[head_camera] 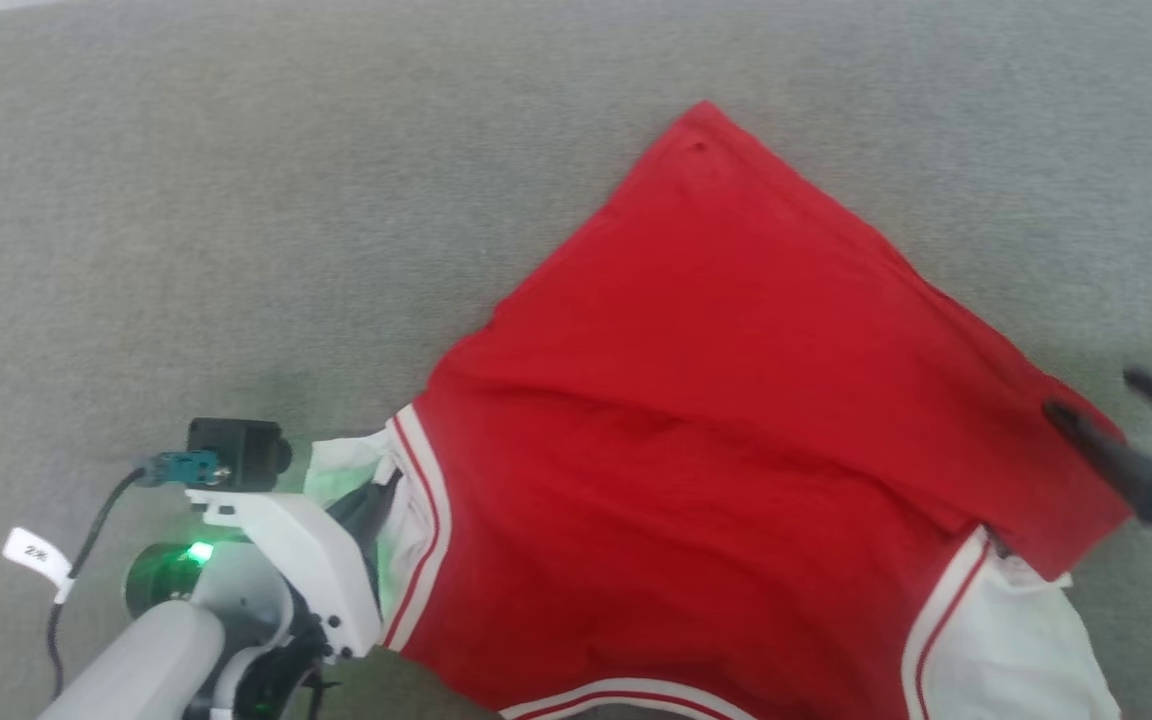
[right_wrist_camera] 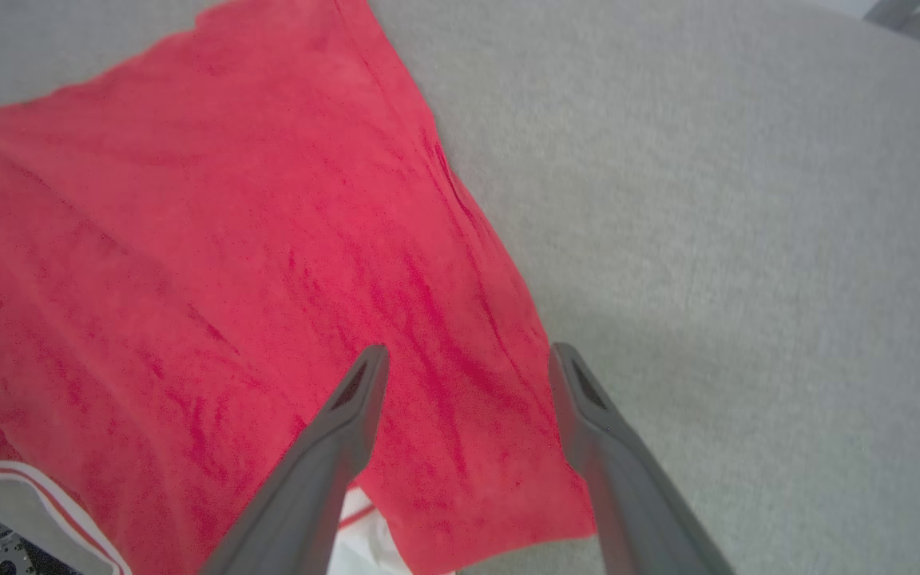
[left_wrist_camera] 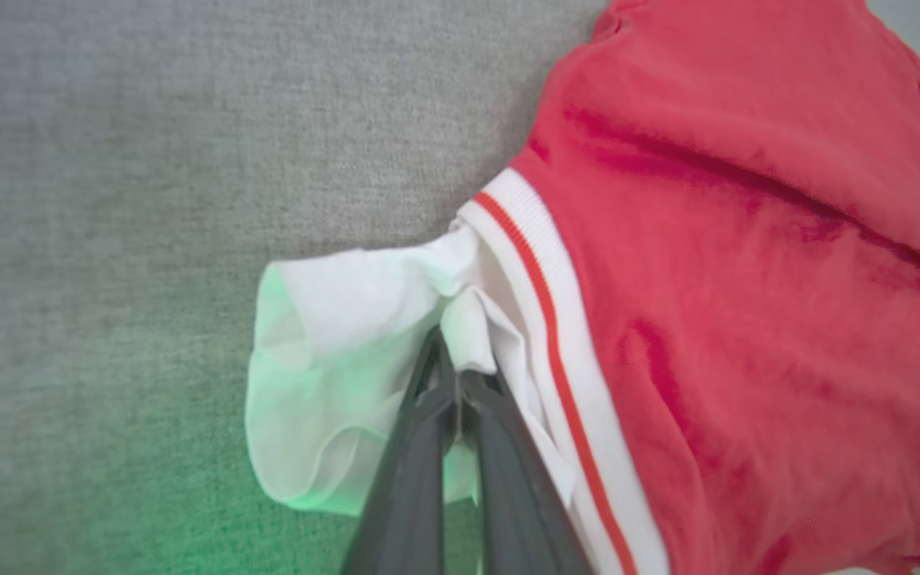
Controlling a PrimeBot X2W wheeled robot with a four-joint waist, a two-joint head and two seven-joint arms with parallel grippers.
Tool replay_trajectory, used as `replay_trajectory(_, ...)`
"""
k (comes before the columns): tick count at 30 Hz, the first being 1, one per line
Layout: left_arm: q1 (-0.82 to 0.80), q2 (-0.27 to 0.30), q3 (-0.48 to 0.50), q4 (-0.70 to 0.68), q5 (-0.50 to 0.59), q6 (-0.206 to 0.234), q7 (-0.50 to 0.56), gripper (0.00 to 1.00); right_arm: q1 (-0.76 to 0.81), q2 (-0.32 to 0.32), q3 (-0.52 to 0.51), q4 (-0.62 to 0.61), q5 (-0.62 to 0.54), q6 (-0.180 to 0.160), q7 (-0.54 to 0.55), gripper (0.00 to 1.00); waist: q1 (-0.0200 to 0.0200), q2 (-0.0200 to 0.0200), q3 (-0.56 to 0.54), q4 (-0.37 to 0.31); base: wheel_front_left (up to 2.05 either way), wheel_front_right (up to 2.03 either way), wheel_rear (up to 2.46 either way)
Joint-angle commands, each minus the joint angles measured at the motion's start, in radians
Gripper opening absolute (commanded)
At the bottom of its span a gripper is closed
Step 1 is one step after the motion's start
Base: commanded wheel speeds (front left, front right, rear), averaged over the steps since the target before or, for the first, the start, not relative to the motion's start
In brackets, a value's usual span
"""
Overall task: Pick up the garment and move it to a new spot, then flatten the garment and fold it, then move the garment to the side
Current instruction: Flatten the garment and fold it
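Note:
The garment [head_camera: 716, 400] lies spread on a grey fabric surface, plain red side up, with white sleeves and red-white trim toward the near side. No lettering shows. My left gripper [head_camera: 376, 500] is at the lower left, shut on the bunched white sleeve [left_wrist_camera: 332, 335]; in the left wrist view its fingers [left_wrist_camera: 448, 359] pinch a fold of that cloth beside the striped trim. My right gripper [head_camera: 1096, 395] stands open at the garment's right edge. In the right wrist view [right_wrist_camera: 469, 355] one finger is over the red cloth [right_wrist_camera: 228, 239] and the other over the grey surface, holding nothing.
The grey fabric surface [head_camera: 236, 200] stretches wide to the left, far side and right of the garment. A green light glows on my left wrist [head_camera: 198, 552]. A small grey object [right_wrist_camera: 907, 16] shows at the far corner in the right wrist view.

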Motion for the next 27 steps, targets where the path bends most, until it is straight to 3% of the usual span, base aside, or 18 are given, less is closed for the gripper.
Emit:
replay_trajectory(1, 0.003, -0.012, -0.012, 0.002, 0.005, 0.0, 0.007, 0.0, -0.047, 0.0, 0.015, -0.015, -0.008, -0.001, -0.014, 1.0, 0.0, 0.0, 0.005, 0.024, 0.0, 0.0, 0.0)
replay_trajectory(9, -0.051, -0.063, -0.045, 0.022, 0.018, -0.03, 0.007, 0.0, -0.235, -0.053, 0.126, 0.077, 0.007, -0.001, -0.05, 1.0, 0.0, 0.0, 0.034, 0.12, 0.0, 0.0, 0.0)
replay_trajectory(19, -0.149, -0.192, -0.123, 0.114, 0.039, -0.106, -0.001, 0.0, -0.551, -0.153, 0.327, 0.405, 0.027, -0.001, -0.089, 1.0, 0.0, 0.0, 0.071, 0.323, 0.0, 0.0, 0.0)
replay_trajectory(27, -0.186, -0.264, -0.155, 0.195, 0.033, -0.158, -0.023, 0.0, -0.714, -0.216, 0.531, 0.637, 0.053, -0.001, -0.053, 1.0, 0.0, 0.0, 0.095, 0.424, 0.0, 0.0, 0.0)
